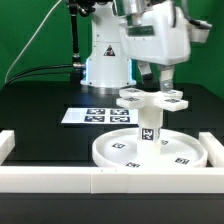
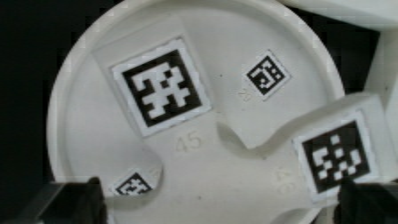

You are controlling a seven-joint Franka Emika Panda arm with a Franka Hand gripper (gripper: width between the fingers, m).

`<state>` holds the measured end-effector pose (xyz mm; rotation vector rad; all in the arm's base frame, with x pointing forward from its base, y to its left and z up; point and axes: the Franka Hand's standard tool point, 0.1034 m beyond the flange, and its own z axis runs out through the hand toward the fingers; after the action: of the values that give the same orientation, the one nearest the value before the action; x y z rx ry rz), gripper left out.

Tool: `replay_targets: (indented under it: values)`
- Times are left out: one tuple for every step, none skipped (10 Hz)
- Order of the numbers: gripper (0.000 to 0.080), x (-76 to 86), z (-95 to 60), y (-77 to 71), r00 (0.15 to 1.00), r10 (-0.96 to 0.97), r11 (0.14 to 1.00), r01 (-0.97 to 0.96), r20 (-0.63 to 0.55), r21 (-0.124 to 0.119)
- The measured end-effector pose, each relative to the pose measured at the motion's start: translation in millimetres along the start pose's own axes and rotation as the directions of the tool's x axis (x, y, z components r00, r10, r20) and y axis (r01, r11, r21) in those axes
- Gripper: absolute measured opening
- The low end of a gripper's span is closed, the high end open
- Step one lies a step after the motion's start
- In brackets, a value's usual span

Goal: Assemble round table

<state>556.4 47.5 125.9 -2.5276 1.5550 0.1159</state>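
The round disc point(image 1: 150, 152) lies near the front rail. The short cylinder leg point(image 1: 150, 128) stands upright on its middle, and the cross-shaped base point(image 1: 153, 98) sits on top of the leg. My gripper point(image 1: 157, 84) hangs just over the base's far side. In the wrist view the disc point(image 2: 169, 60) fills the picture, with the base's arms point(image 2: 329, 150) over it. My fingers point(image 2: 71, 205) show at the two lower corners, far apart, with the base's middle between them. The gripper point(image 2: 217, 208) is open and holds nothing.
The marker board point(image 1: 98, 115) lies flat behind the disc toward the exterior view's left. A long white border rail point(image 1: 100, 182) runs along the front, with short walls at both ends. The robot's white pedestal point(image 1: 105, 60) stands at the back.
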Motion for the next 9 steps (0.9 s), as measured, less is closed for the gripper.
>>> replay_targets:
  values:
    - [0.0649,-1.1,1.0,-2.9,0.991,-0.132,0.991,0.132,0.008,-0.025]
    - [0.0649,-1.0,1.7,-8.2,0.973,-0.229,0.973,0.229,0.008,-0.040]
    - [0.0649,0.8,1.7,-7.9,0.956,-0.293,0.955,0.293,0.006,-0.037]
    - [0.0649,1.2,2.1,-7.5,0.935,-0.355,0.934,0.355,0.008,-0.037]
    - [0.0649,1.3,2.2,-7.4,0.911,-0.413,0.910,0.413,0.010,-0.037]
    - [0.0649,1.5,2.4,-7.2,0.870,-0.492,0.870,0.492,0.013,-0.040]
    - [0.0649,1.9,3.2,-6.6,0.791,-0.611,0.789,0.611,0.014,-0.065]
    - [0.0649,0.5,3.5,-6.8,0.702,-0.711,0.699,0.710,0.022,-0.082]
    - [0.0649,-0.2,3.7,-6.8,0.652,-0.758,0.648,0.757,0.027,-0.084]
